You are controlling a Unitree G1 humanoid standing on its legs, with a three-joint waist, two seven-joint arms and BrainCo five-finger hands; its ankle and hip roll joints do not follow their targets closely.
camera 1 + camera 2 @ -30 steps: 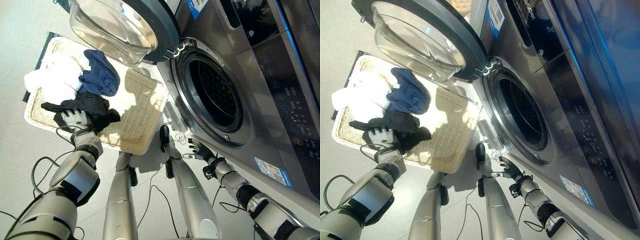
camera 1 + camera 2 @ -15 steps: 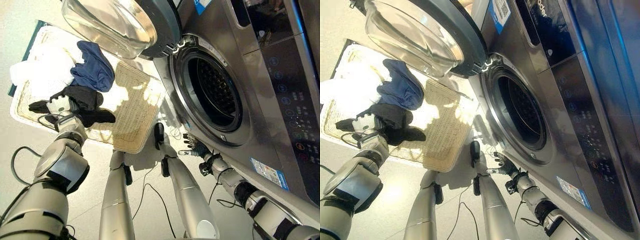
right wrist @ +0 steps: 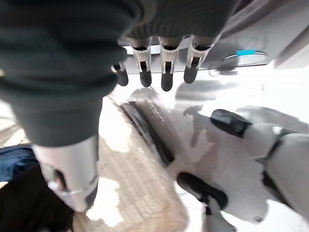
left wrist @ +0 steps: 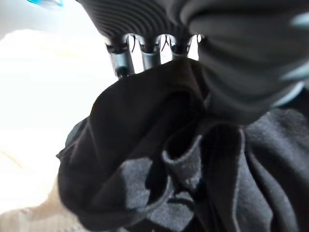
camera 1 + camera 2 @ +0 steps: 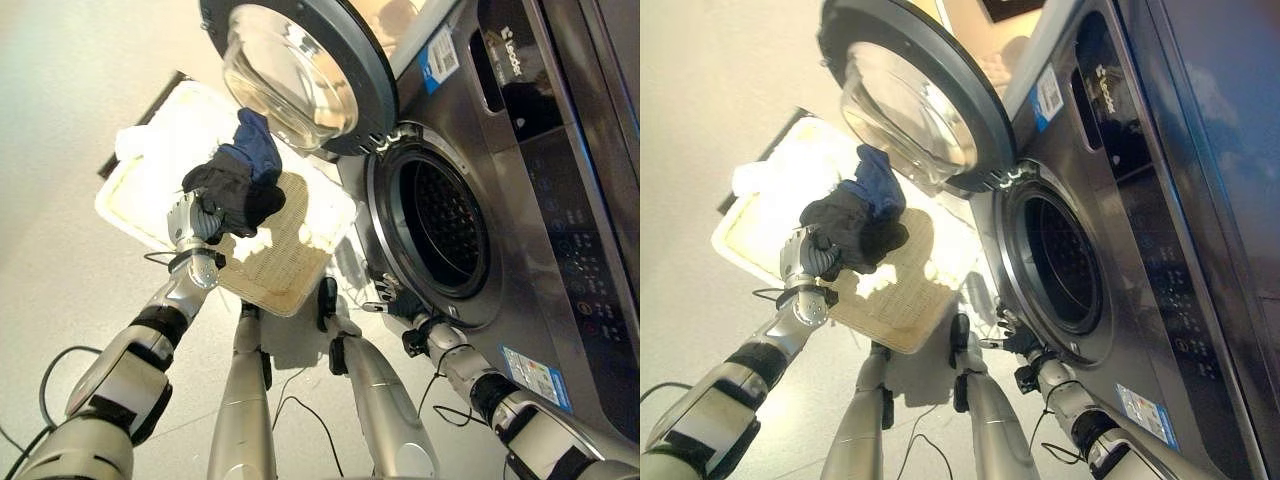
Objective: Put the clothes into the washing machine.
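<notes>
Left eye view: your left hand (image 5: 190, 222) gripping black garment (image 5: 235, 190) centre-left, bunched and raised over wicker basket (image 5: 290, 270), so cloth clears rim. Washing machine (image 5: 520, 200) door (image 5: 300, 70) standing open at top, drum (image 5: 440, 225) waiting on right.

Right eye view: right hand (image 5: 1012, 340) idling by drum's lower edge.

Left wrist view: fingers (image 4: 149, 53) curling into dark cloth.

Right wrist view: fingers (image 3: 166, 67) hanging relaxed, holding nothing.

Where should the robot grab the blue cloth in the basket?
Best guess: pinch the raised, bunched top of the blue cloth, coming down from above. It sits heaped in the wicker basket, so the hump gives the fingers something to close on. The left hand already holds the black garment beside it.
</notes>
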